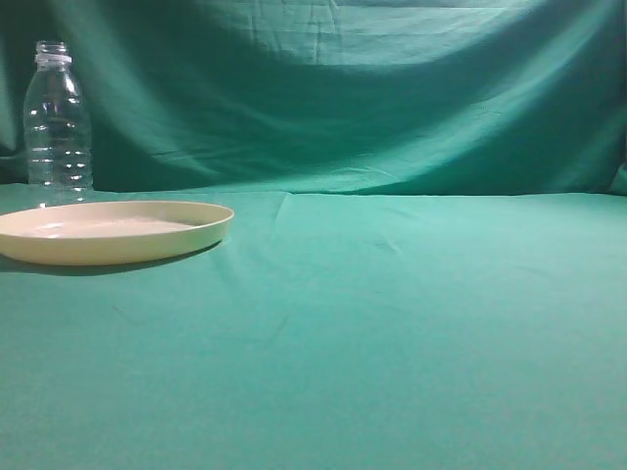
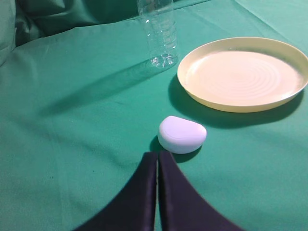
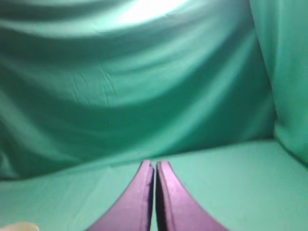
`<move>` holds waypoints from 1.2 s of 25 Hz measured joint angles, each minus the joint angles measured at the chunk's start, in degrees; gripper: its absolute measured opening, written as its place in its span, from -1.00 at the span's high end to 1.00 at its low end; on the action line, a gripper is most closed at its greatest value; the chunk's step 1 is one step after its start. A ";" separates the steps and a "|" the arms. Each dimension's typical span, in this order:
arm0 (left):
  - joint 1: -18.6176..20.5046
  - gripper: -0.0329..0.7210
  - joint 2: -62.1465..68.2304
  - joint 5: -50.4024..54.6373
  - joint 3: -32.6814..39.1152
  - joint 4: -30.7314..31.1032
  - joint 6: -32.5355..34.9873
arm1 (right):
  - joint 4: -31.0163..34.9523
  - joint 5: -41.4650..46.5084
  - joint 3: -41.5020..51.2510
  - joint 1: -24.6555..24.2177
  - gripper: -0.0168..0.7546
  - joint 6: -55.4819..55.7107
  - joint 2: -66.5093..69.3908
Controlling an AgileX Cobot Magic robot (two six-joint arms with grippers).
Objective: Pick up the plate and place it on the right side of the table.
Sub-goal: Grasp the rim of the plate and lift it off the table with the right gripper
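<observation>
The cream-yellow plate (image 1: 108, 231) lies flat on the teal table (image 1: 392, 323) at the far left of the exterior view. In the left wrist view the plate (image 2: 243, 74) is at the upper right, well beyond my left gripper (image 2: 158, 155), which is shut and empty near the bottom edge. My right gripper (image 3: 155, 164) is shut and empty over bare cloth, facing the backdrop. A pale sliver at the bottom left corner of the right wrist view may be the plate's rim. Neither gripper shows in the exterior view.
A clear plastic bottle (image 1: 58, 122) stands upright just behind the plate, also in the left wrist view (image 2: 158, 31). A small white rounded object (image 2: 182, 134) lies on the cloth just ahead of my left gripper. The darker draped backdrop (image 1: 343, 88) hangs behind the table.
</observation>
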 joint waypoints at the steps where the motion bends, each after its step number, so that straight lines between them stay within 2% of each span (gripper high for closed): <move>1: 0.00 0.91 0.00 0.00 0.00 0.00 0.00 | 0.00 3.36 -2.25 0.00 0.96 -0.12 2.90; 5: 0.00 0.91 0.00 0.00 0.00 0.00 0.00 | 0.65 16.10 -11.04 0.00 0.96 -0.90 14.18; 8: 0.00 0.91 0.00 0.00 0.00 0.00 0.00 | 3.97 24.88 -16.53 0.00 0.96 -1.07 21.20; 11: 0.00 0.91 0.00 0.00 0.00 0.00 0.00 | 6.60 27.35 -19.21 0.00 0.96 -4.27 26.60; 15: 0.00 0.91 0.00 0.00 0.00 0.00 0.00 | 15.15 31.96 -25.08 1.31 0.96 -16.17 33.64; 19: 0.00 0.91 0.00 0.00 0.00 0.00 0.00 | 19.14 39.87 -33.54 6.94 0.96 -19.90 44.38; 24: 0.00 0.91 0.00 0.00 0.00 0.00 0.00 | 19.00 44.37 -44.43 17.05 0.96 -20.37 61.04; 25: 0.00 0.91 0.00 0.00 0.00 0.00 0.00 | 19.00 44.37 -44.43 17.05 0.96 -20.37 61.04; 26: 0.00 0.91 0.00 0.00 0.00 0.00 0.00 | 18.50 44.92 -49.67 20.92 0.96 -20.37 67.24; 30: 0.00 0.91 0.00 0.00 0.00 0.00 0.00 | 15.22 47.55 -60.99 27.80 0.96 -19.08 80.12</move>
